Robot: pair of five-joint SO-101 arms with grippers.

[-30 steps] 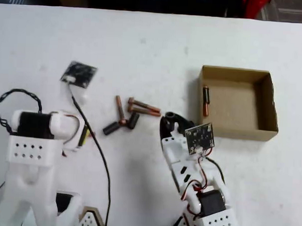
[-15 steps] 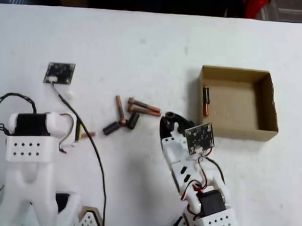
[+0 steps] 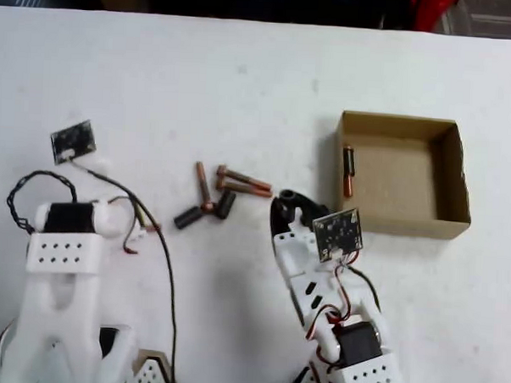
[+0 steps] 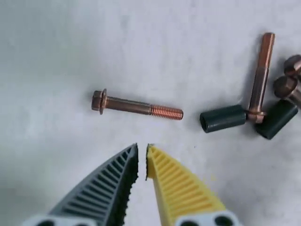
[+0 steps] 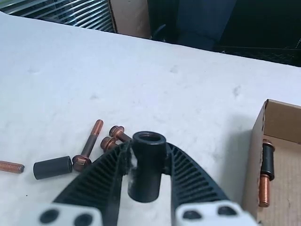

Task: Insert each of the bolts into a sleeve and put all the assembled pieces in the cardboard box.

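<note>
My left gripper (image 4: 142,149) hangs over the table with its grey and yellow fingers shut and nothing between them. A loose copper bolt (image 4: 136,104) lies flat just ahead of its tips; the same bolt (image 3: 149,228) is beside the left arm. My right gripper (image 5: 147,149) is shut on a black sleeve (image 5: 148,165), held upright near the cardboard box (image 3: 447,179). One assembled piece (image 3: 348,172) lies in the box along its left wall. Two black sleeves (image 3: 187,216) (image 3: 226,204) and three bolts (image 3: 202,182) (image 3: 243,182) lie in a cluster mid-table.
The left arm's black cable (image 3: 163,264) trails across the table between the arms. The box stands to the right of the right gripper (image 3: 286,201). Bare white table stretches behind the cluster and left of it.
The left arm has drawn back toward the near edge and its wrist has swung left. The loose bolt stays on the table. The right arm has not moved.
</note>
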